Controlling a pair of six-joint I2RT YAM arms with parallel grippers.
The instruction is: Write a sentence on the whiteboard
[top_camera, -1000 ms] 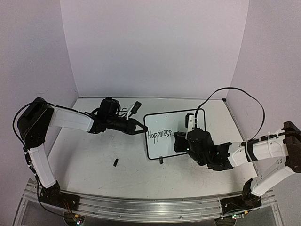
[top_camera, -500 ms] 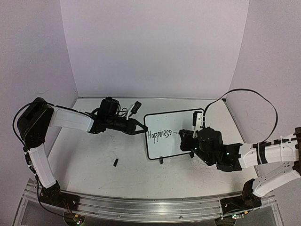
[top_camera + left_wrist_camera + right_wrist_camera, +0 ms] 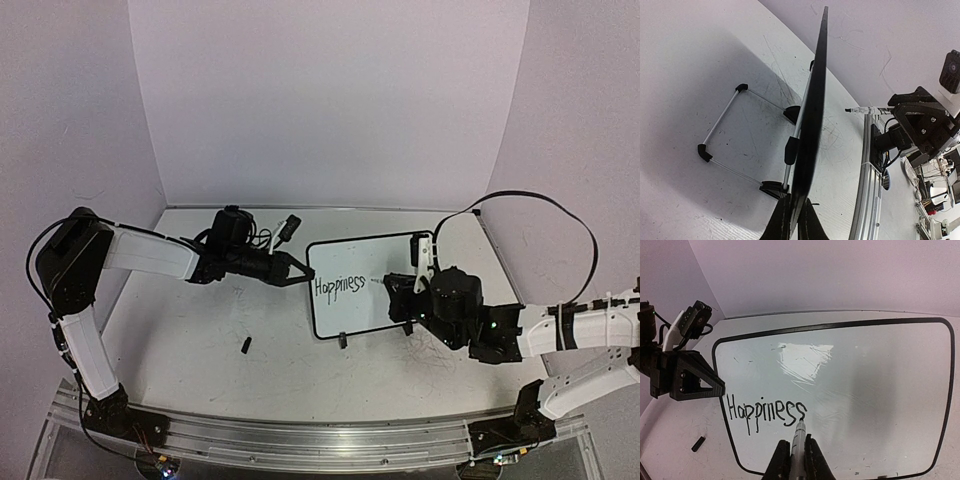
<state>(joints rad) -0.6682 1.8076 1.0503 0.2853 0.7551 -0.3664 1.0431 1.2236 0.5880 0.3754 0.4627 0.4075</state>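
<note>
On the tabletop (image 3: 200,340) the whiteboard (image 3: 362,258) stands mid-scene, the left end effector (image 3: 300,279) clamped on its left edge. The right end effector (image 3: 393,284), gripping a marker (image 3: 799,434), has drawn back from the sentence (image 3: 340,287): "Happiness" done, more words likely due.

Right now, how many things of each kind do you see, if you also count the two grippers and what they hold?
whiteboard: 1
marker: 1
small loose black piece: 1
grippers: 2, the left gripper shut on the whiteboard's edge, the right gripper shut on the marker
Total: 5
</note>
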